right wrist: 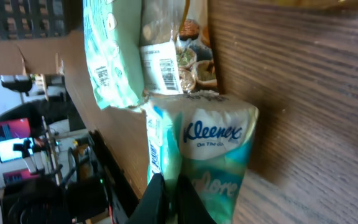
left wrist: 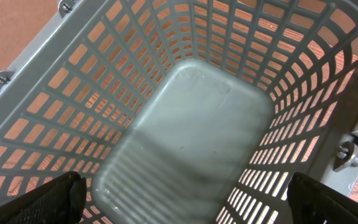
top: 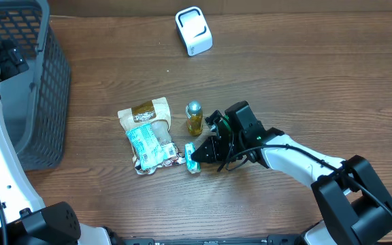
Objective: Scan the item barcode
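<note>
Right tool (right wrist: 169,190): closed tight on the near end of the Kleenex pack (right wrist: 215,158). The pack lies on the surface (top: 305,75), front centre, with its far end touching the snack bags (top: 148,136). Left tool (left wrist: 191,208): spread wide, holding nothing, hanging over the grey basket (left wrist: 73,93) at the left edge.

Risks for you to watch:
- The grip is a thin pinch at one end of a soft wrapper. The pack may droop, twist or slip out on the lift.
- The snack bags touch the pack. A drag instead of a clean lift could pull them along.
- The small bottle (top: 194,117) stands upright just beside the right wrist. A sideways swing could tip it.
- The white scanner (top: 194,30) sits well apart, at the far edge. A barcode seems to be printed on the pack's narrow side. If that side turns away from the scanner, expect no read.

Surface: brown wood grain, matte.
Room: past the front edge there is cardboard, a lit screen and dark gear, all blurred.
</note>
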Robot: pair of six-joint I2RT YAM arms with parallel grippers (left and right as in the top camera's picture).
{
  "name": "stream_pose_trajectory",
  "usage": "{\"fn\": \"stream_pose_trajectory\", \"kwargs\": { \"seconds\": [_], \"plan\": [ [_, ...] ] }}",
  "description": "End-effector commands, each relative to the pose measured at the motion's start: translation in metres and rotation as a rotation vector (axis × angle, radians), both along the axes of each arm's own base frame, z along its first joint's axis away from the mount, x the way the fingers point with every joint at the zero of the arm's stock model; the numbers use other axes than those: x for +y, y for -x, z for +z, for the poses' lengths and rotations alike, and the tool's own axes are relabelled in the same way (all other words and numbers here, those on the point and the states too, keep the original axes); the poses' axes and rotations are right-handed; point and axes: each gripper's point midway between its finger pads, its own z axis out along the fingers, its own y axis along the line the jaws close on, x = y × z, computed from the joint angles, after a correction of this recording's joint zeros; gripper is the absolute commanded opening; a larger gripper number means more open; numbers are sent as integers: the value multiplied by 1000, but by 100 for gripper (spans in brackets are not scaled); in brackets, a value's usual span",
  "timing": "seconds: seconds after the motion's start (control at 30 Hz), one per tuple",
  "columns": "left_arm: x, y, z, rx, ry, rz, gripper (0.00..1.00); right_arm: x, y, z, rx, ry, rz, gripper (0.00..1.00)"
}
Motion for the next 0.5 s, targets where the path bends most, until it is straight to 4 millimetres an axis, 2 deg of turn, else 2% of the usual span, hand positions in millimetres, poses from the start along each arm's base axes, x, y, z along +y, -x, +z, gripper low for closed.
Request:
{"fn": "stream_pose_trajectory", "kwargs": {
  "seconds": [0.0,0.47],
  "plan": [
    [-2,-1,6,-9,-12,-21,99,-1,-4,-1,18,-7,-55,4],
    [-2,-1,6,-9,-12,-20,100,-3,-1,-20,35,29,-66,4]
  ]
}}
